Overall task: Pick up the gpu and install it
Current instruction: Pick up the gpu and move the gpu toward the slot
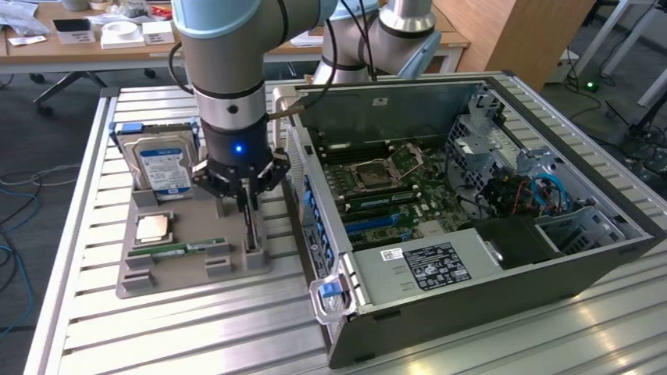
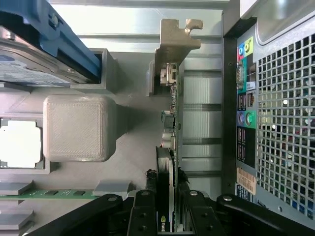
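**Greys, greens and blues around the matte grey plastic tray [image 1: 177, 269]**

On the tray we see a thin green-edged gpu card [image 2: 170, 123] with a silver bracket, a boxy hard drive [image 1: 162, 168] with a blue-and-white label, and a narrow green RAM stick [image 1: 193, 248]. Above the tray is the black gripper [image 2: 166, 179], under it a silvery ribbed table [image 1: 156, 336], and beside it a dark grey computer case [image 1: 501, 289] with a green motherboard [image 1: 427, 187].

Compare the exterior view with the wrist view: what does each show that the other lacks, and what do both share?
Exterior view: the arm, the motherboard inside the open computer case, desks behind. Wrist view: the case's rear sockets and vent grille, face on. Both: the gripper shut on the gpu standing on edge in the grey holder, which also holds the hard drive, CPU and RAM stick.
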Robot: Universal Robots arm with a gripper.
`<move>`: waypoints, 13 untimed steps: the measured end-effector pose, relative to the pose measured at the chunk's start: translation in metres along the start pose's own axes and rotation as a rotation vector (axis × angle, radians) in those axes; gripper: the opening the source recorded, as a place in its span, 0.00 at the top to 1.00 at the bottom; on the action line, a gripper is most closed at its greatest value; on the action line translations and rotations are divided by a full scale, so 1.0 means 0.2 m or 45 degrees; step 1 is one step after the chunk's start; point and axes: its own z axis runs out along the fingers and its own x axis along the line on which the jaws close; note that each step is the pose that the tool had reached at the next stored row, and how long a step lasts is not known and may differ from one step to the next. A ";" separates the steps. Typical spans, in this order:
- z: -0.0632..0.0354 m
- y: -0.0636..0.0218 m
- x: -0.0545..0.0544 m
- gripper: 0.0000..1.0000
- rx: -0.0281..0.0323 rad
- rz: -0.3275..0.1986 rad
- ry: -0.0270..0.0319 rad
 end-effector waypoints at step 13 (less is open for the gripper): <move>-0.210 0.009 -0.01 0.74 0.0000 0.000 0.0000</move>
